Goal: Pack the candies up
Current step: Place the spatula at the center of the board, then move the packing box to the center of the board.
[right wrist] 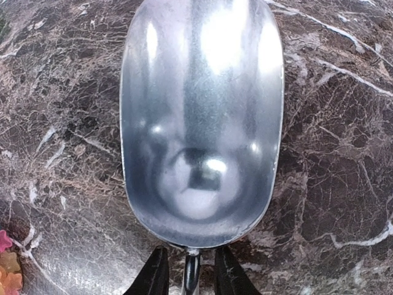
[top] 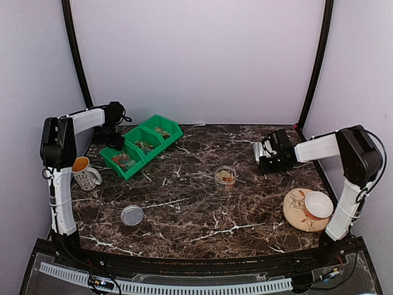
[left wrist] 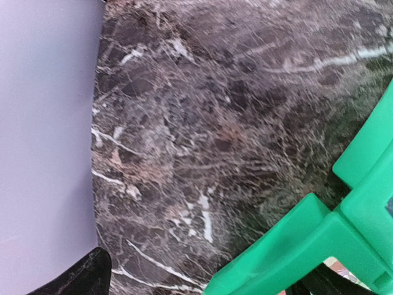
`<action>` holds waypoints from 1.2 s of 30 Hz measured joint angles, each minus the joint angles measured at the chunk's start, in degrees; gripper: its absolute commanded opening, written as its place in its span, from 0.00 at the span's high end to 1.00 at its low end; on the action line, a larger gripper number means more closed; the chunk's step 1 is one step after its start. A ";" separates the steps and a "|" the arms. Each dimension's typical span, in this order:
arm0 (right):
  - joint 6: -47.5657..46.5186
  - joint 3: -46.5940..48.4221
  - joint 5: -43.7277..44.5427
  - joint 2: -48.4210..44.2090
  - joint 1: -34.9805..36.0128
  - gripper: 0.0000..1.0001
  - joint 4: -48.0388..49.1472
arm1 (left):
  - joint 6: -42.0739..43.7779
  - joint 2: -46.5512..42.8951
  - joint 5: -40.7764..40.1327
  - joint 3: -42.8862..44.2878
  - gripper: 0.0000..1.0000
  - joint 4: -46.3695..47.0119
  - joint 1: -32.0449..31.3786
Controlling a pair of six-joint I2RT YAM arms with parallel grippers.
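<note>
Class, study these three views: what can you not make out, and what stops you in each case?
1. Candies in the green bins: top view, too small to count or sort by colour.
2. Jar contents: top view, too small to identify.
3. Scoop handle: right wrist view, cut off by the bottom edge between the claws.
4. Bin interior: left wrist view, mostly hidden by its own green wall and the frame edge.

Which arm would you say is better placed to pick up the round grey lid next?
Left, probably. The lid lies on its side, and the left gripper is empty by the green bins; the right gripper is farther off, its jaws straddling the scoop handle.
</note>
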 measured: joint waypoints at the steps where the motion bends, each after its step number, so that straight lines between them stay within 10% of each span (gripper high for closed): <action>1: 0.13 0.00 -0.02 -0.07 0.02 0.72 -0.20 | 0.02 0.22 -0.22 0.72 0.02 -0.20 0.22; 19: 0.09 0.00 0.42 -10.29 2.43 0.51 -4.15 | -1.97 -12.07 4.09 2.40 0.01 -2.32 -3.37; 26: -0.07 -1.05 -0.98 -16.57 6.25 0.23 -4.96 | -2.73 -26.40 10.43 -11.89 0.01 0.81 -12.37; 27: 0.17 -1.49 -1.44 -17.73 6.62 0.01 -4.83 | -2.93 -28.13 11.50 -14.36 0.01 1.27 -13.33; 36: 4.50 -4.15 -9.90 -22.05 8.46 0.03 -0.76 | -7.87 -43.04 18.60 -36.09 0.01 4.44 -19.28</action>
